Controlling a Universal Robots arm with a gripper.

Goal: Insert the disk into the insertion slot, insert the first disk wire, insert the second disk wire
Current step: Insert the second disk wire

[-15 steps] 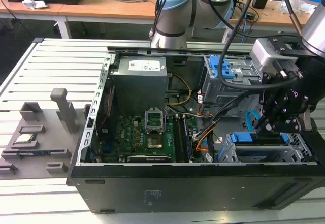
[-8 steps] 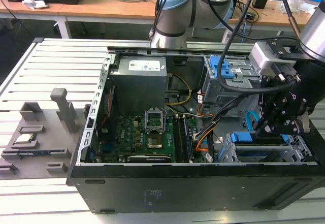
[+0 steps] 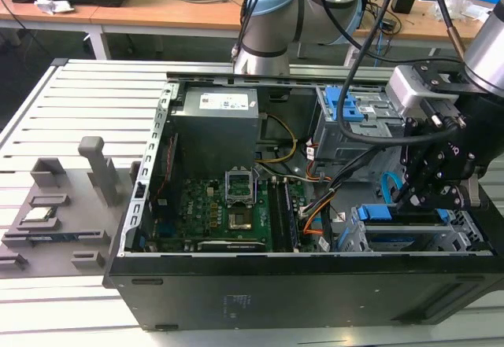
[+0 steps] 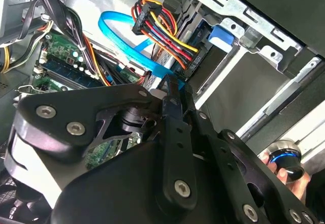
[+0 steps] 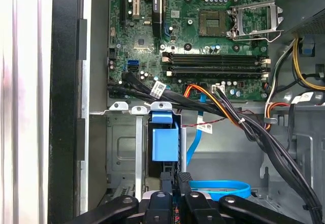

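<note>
The disk (image 3: 394,214) sits in the insertion slot (image 3: 441,241), the low grey cage at the case's front corner on the exterior view's right; its blue carrier (image 5: 165,141) shows. My gripper (image 3: 425,193) hangs just above the disk's inner end. In both wrist views the black fingers (image 4: 171,107) stand close together on the end of a flat blue wire (image 4: 124,41), which loops away (image 5: 218,188) beside them. A bundle of red, yellow and black wires (image 4: 162,31) ends in a black plug (image 4: 192,60) at the disk's end; whether it is seated I cannot tell.
The taller grey cage with blue latches (image 3: 350,115) stands behind the slot. Black cable bundles (image 5: 244,127) cross from the motherboard (image 3: 228,213) toward the slot. The power supply (image 3: 216,127) fills the far corner. A hand (image 4: 300,182) holds a blue-ringed knob outside the case.
</note>
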